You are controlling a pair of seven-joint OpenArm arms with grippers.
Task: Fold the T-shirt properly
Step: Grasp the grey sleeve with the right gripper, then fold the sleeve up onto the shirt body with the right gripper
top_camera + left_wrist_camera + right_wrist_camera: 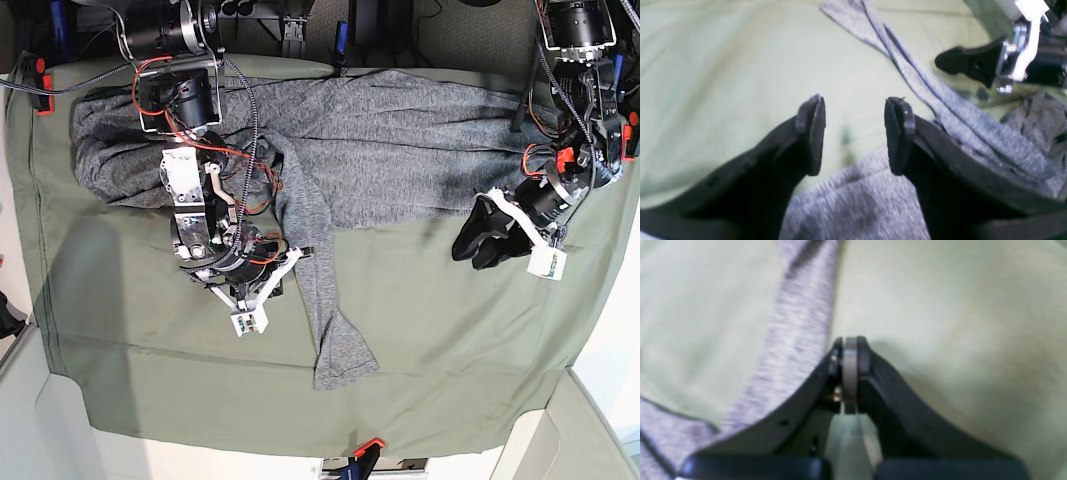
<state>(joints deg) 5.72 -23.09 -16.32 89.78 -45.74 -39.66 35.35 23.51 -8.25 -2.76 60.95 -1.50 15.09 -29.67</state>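
Two arms are reaching over the table (pixel 120 370), which is wearing an olive-green table cloth (pixel 450 360), and red and black cables (pixel 245 165) are trailing along the right arm above the fabric. The T-shirt (pixel 400 150) is lying crumpled across the far half of the table, with one long strip (flecked grey, darker at the hem) running down toward the near edge (pixel 335 340). The left tool (pixel 853 133) is hovering with its fingers partly open, gripping nothing, over a grey fold of the shirt and bare cloth. The right tool (pixel 850 373) is sitting pinched together just beside that strip; whether it is catching fabric I cannot tell.
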